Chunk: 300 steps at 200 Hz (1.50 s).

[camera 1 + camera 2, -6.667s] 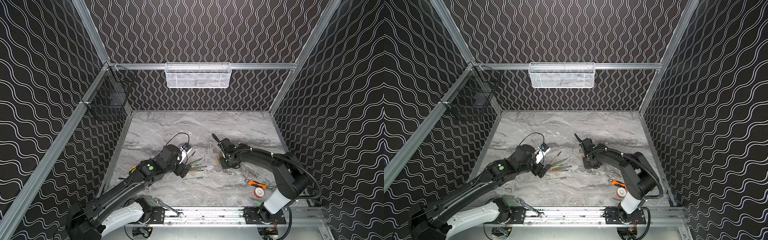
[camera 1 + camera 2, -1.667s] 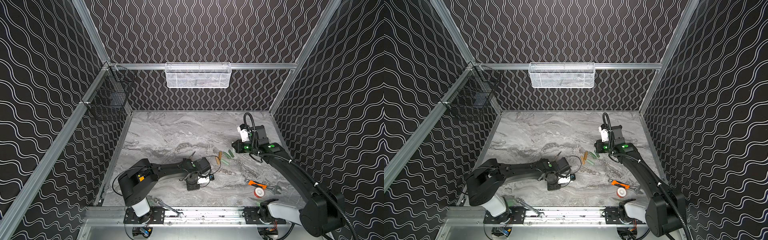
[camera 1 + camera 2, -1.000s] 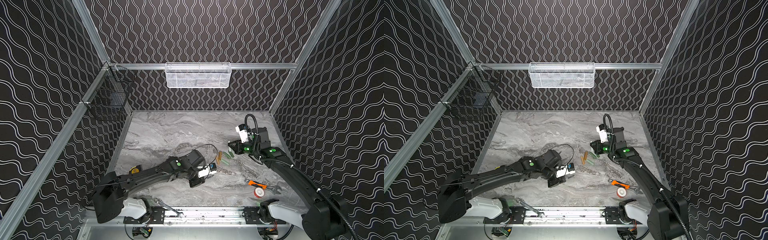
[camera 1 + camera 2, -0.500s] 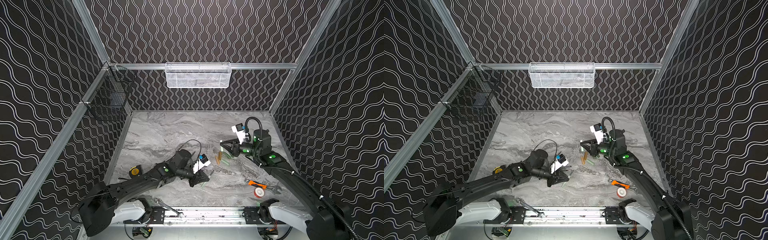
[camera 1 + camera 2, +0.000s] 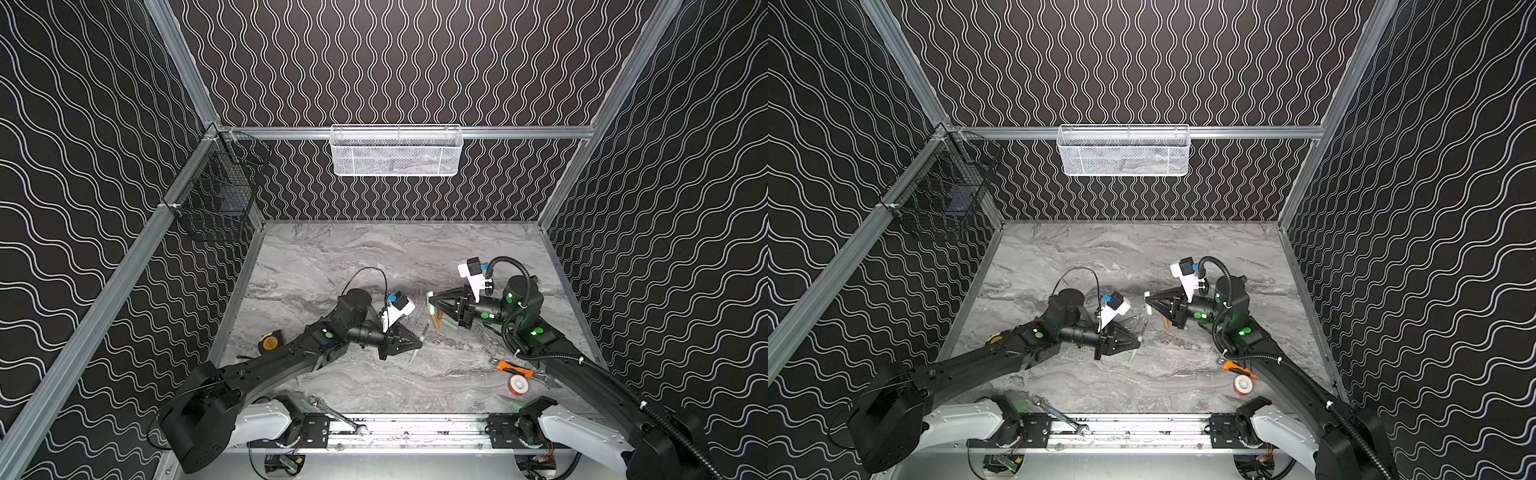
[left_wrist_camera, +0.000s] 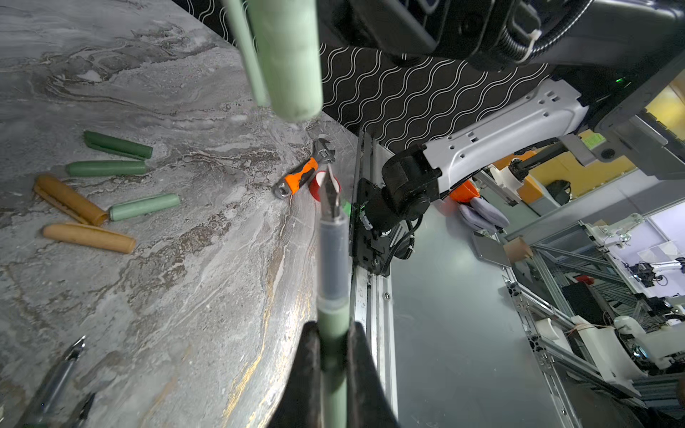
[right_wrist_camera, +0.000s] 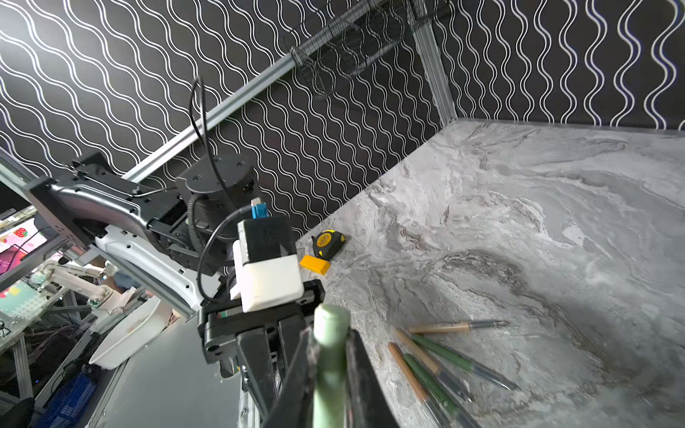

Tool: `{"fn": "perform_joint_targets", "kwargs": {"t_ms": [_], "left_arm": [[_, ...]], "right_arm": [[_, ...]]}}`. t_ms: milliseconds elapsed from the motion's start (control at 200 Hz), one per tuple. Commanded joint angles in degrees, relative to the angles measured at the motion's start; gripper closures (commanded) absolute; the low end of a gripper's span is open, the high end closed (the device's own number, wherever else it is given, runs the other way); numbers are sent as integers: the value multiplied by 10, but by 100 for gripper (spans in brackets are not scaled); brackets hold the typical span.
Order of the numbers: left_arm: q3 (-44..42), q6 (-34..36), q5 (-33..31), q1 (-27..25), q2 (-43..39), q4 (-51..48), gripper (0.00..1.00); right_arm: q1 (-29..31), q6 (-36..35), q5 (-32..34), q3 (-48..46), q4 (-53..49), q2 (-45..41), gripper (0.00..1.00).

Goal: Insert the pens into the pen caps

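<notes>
Nearest the front, a steel spanner (image 5: 337,414) is seen lying across the rail. A red-and-white tape roll (image 5: 518,384) is set on the bench (image 5: 374,257) at the right, just beside an orange-handled wrench (image 5: 508,367). Further in, left of the middle, the left gripper (image 5: 420,342) is held well above the bench, with its jaws clamped on the pale green barrel of a pen (image 5: 414,355). The pen is carried crosswise in the jaws and raised off the bench. In the left wrist view its grey grip and dark nib are shown pointing toward a pale green cap (image 6: 287,59). That cap is held by the right gripper (image 5: 430,296), whose jaws are closed on it just beyond the pen, and its rounded end is shown past the fingertips in the right wrist view. Nib and cap are brought near each other but are kept apart. On the bench beneath the right gripper five loose caps (image 6: 144,206) are seen lying: two tan, one pale green and two darker green. The other pens (image 7: 437,328) are laid in a loose bunch just beside the left gripper, and a yellow tape measure (image 5: 270,343) is placed near the left wall. Farthest off, a black wire basket (image 5: 216,199) is hung at the left corner and a white mesh basket (image 5: 395,151) on the back rail.
</notes>
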Motion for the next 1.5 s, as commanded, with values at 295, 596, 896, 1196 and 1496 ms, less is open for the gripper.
{"fn": "perform_joint_targets", "kwargs": {"t_ms": [295, 596, 896, 1196, 1496], "left_arm": [[-2, -13, 12, 15, -7, 44, 100], [-6, -13, 8, 21, -13, 47, 100], [-7, -17, 14, 26, -14, 59, 100], [-13, -23, 13, 32, -27, 73, 100], [-27, -46, 25, 44, -38, 115, 100]], "right_arm": [[6, 59, 3, -22, 112, -8, 86], [19, 63, -1, -18, 118, -2, 86], [41, 60, 5, -13, 119, 8, 86], [50, 52, 10, -8, 108, 14, 86], [54, 59, 10, -12, 124, 22, 86]]}}
